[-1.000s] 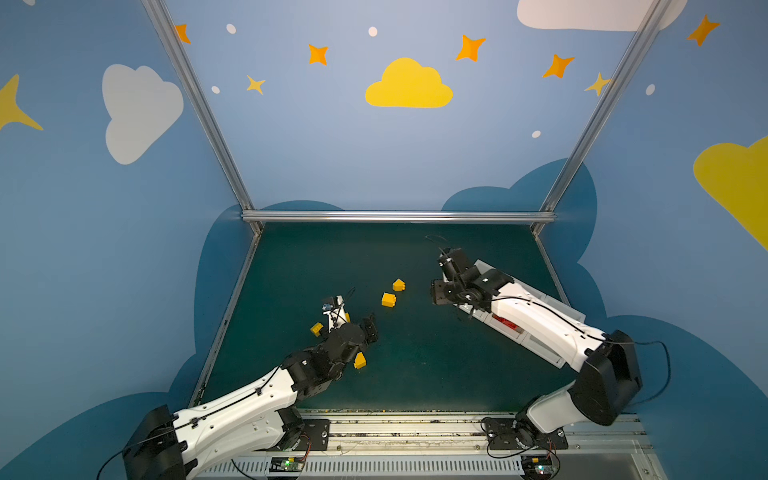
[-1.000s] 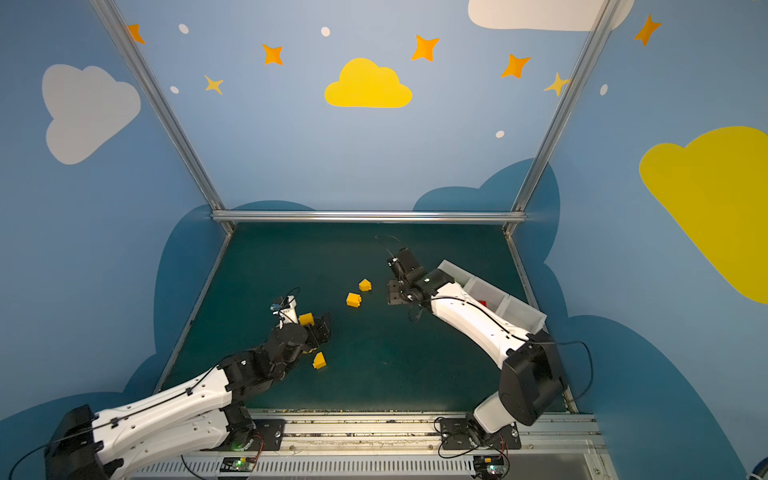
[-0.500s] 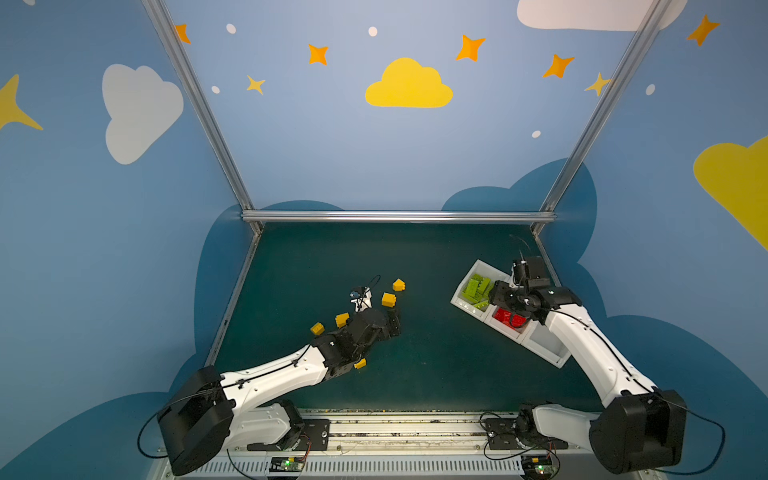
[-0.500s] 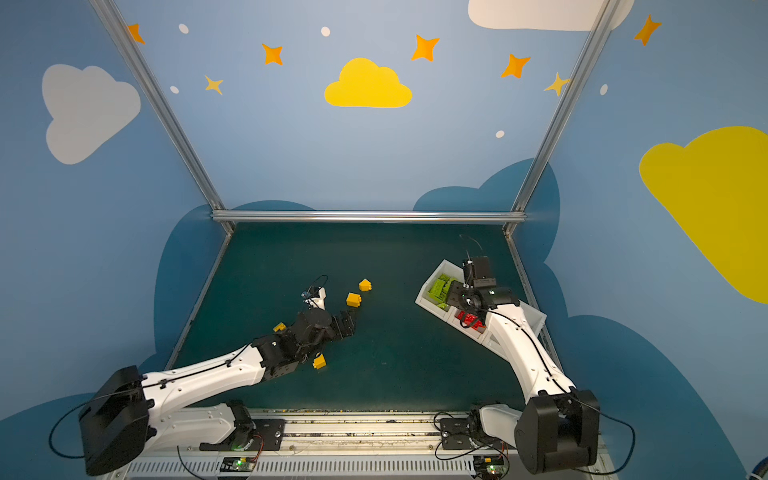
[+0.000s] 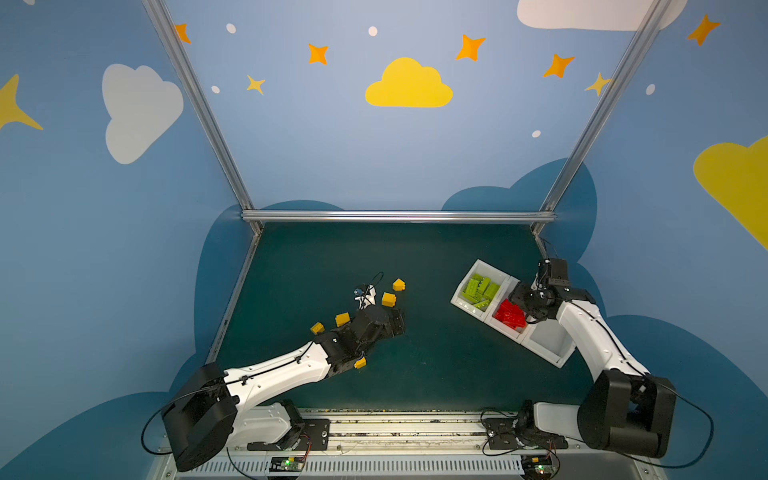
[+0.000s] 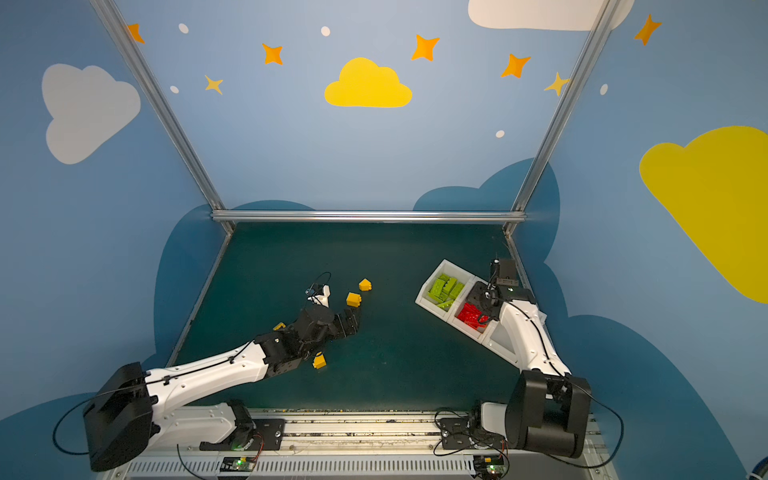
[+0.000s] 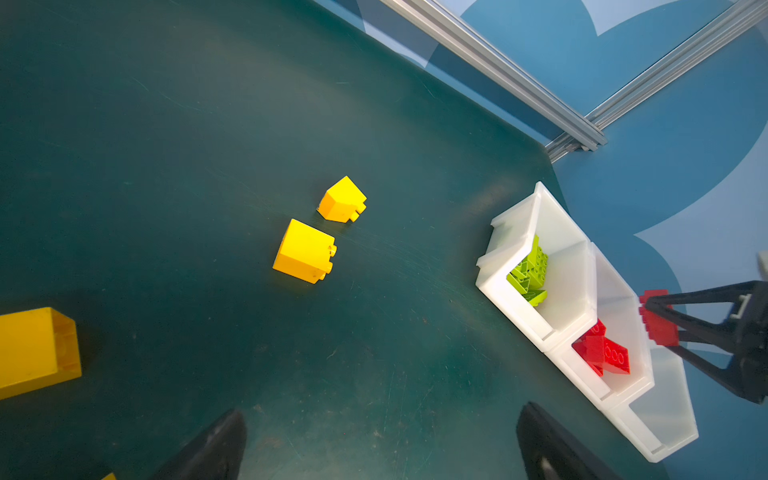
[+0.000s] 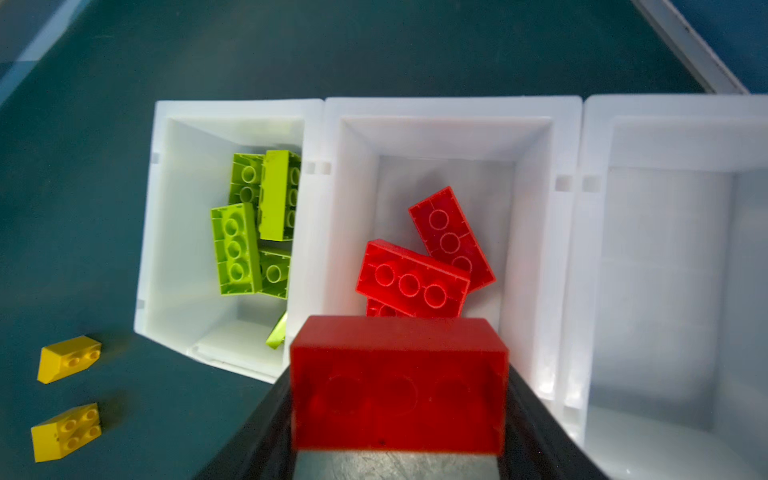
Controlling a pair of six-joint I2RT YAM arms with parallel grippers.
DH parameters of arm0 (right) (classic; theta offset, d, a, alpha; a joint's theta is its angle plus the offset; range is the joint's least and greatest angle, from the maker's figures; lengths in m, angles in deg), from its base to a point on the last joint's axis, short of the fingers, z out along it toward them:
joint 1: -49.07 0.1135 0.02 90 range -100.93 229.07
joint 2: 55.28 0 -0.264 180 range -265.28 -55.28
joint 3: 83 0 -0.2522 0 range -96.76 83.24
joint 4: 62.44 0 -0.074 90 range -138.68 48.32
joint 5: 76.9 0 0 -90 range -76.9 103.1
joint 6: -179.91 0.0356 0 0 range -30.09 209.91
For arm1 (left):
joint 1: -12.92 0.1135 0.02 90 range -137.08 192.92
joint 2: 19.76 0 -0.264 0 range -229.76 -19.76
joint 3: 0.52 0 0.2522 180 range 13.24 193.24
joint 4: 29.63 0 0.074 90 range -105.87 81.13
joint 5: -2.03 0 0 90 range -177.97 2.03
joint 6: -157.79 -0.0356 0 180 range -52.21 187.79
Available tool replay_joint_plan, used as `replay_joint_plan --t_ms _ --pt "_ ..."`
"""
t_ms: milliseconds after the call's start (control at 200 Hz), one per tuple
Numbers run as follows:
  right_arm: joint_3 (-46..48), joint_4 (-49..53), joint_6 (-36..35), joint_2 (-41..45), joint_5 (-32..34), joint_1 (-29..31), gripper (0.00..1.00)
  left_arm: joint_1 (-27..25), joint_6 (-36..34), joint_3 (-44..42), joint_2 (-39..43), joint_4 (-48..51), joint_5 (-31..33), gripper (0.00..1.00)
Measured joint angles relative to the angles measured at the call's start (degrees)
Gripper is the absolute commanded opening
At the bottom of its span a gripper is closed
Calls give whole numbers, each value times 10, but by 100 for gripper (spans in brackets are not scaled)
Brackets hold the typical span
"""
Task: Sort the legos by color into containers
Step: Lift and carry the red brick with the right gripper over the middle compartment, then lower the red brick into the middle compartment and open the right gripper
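Note:
My right gripper (image 8: 399, 390) is shut on a red lego (image 8: 399, 382) and holds it above the middle container (image 8: 449, 106), where other red legos (image 8: 411, 278) lie. The container beside it (image 5: 481, 262) holds lime green legos (image 8: 249, 224); the third (image 8: 673, 291) has nothing in it. Several yellow legos lie on the mat. Two of them (image 7: 305, 251) (image 7: 343, 200) lie just ahead of my open left gripper (image 7: 381, 415), which has nothing between its fingers. Another (image 7: 37, 351) lies to its side. In a top view the left gripper (image 5: 395, 322) is low over the mat's middle.
The joined row of containers sits slanted at the right of the green mat (image 5: 436, 365), close to the right frame rail (image 5: 540, 245). One yellow lego (image 5: 360, 363) lies beside my left forearm. Two more (image 5: 342, 319) (image 5: 317, 328) lie behind the left wrist.
My right arm has swung from the mat's middle over to the containers with the red lego in its grip. My left gripper has slid right, closer to the two far yellow legos.

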Motion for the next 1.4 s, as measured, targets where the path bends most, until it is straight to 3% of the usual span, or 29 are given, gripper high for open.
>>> replay_joint_plan --t_ms 205,390,771,1401 --pt "-1 -12 2 -46 -4 -2 74 0 0 0 -2 10 -1 100" --pt "-18 -15 3 -54 -3 -2 77 0 0 0 12 19 3 100" --pt "-62 -15 -4 -77 -1 15 68 1 -3 -1 27 25 12 100" --pt "-155 -11 -14 -217 21 57 55 7 -4 -1 31 34 19 100"
